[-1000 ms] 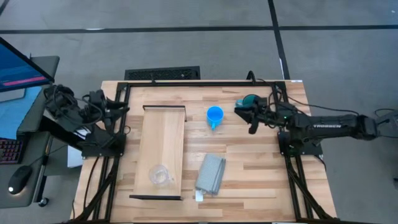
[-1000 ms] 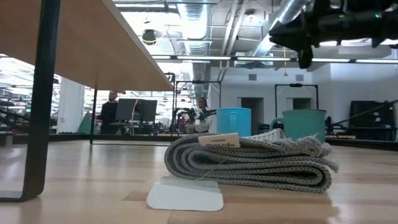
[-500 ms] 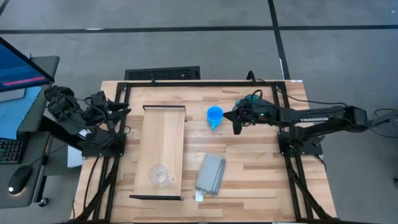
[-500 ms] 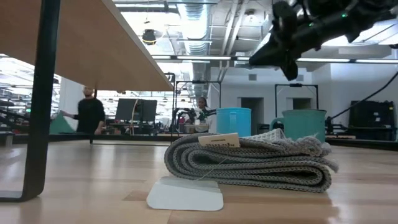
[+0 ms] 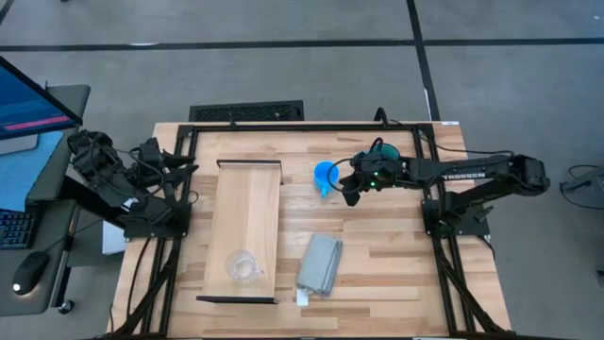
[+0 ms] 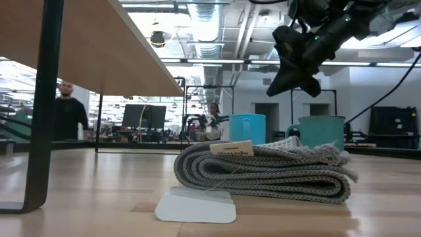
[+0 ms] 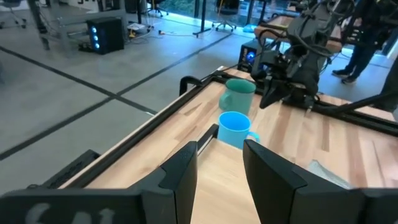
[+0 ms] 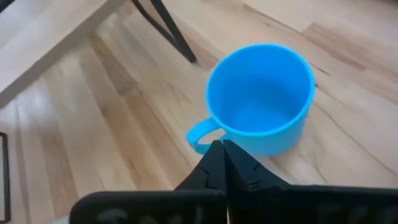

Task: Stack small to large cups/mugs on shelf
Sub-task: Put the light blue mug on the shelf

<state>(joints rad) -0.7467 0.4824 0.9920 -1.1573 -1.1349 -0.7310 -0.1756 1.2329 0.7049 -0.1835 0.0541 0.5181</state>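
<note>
Just right claw (image 8: 222,155) above blue mug (image 8: 261,96)

Bright blue mug (image 5: 326,174). Teal mug (image 7: 237,94), maybe greener under this light. Clear cup (image 5: 240,264). Pale wood shelf (image 5: 243,212), dark ends. Grey ribbed cloth (image 5: 319,263). Slatted honey-toned bench (image 5: 387,255). Black arms.

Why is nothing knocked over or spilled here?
Nothing stands out. The blue mug, the teal mug and the clear cup all stand upright, the grey cloth lies neatly folded, and nothing looks spilled or broken.
</note>
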